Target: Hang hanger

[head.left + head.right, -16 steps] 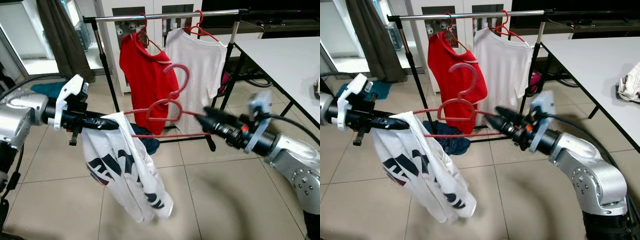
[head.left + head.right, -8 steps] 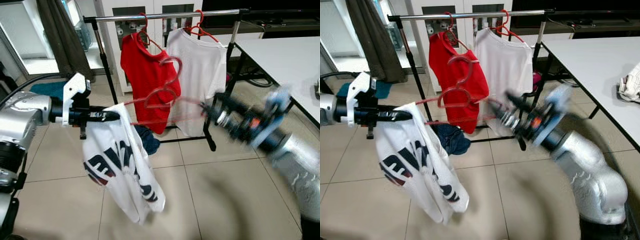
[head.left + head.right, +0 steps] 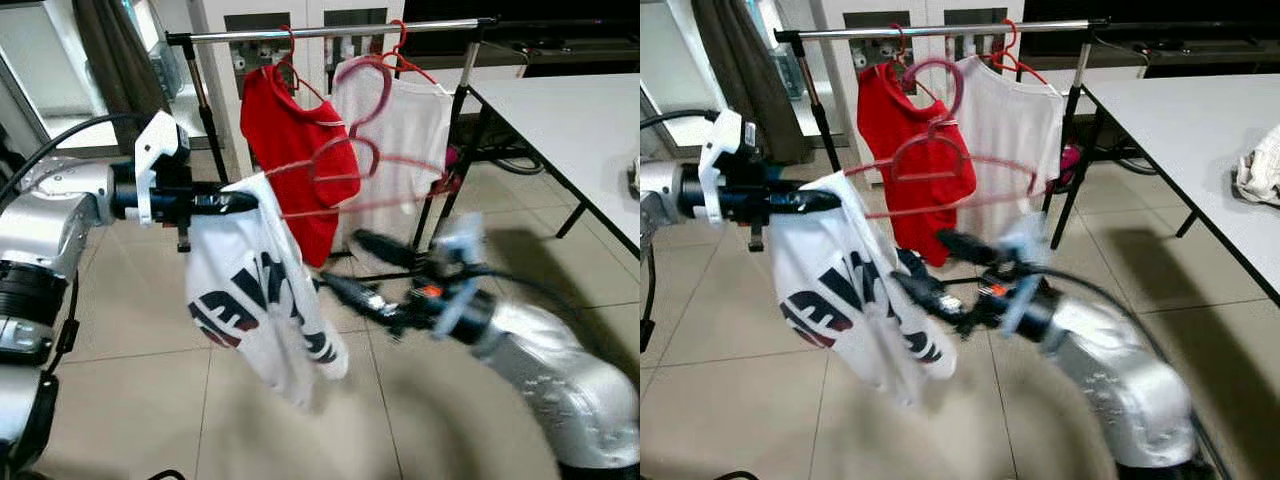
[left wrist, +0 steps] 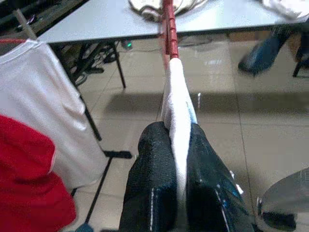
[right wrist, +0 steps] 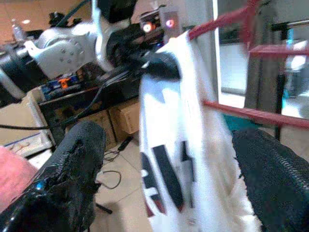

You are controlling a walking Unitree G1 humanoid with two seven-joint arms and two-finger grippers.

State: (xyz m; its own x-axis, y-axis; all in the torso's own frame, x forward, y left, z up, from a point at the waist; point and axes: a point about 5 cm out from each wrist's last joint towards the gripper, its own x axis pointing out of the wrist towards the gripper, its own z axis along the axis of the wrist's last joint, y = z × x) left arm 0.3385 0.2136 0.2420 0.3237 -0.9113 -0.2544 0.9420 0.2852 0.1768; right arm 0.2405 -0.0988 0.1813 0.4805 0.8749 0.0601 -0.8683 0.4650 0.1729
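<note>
the left gripper (image 3: 235, 202) is clamped on the white shirt (image 3: 262, 290) and hanger (image 3: 345, 160). since a second ago the right gripper (image 3: 345, 262), now spread open below, has released it; the hook sits near the rail (image 3: 330, 31), not yet hung.

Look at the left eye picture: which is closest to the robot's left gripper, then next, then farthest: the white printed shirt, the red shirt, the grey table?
1. White printed shirt: clamped in the left gripper, hanging below it.
2. Red shirt: behind, on the rail.
3. Grey table: far off on the robot's right.
</note>
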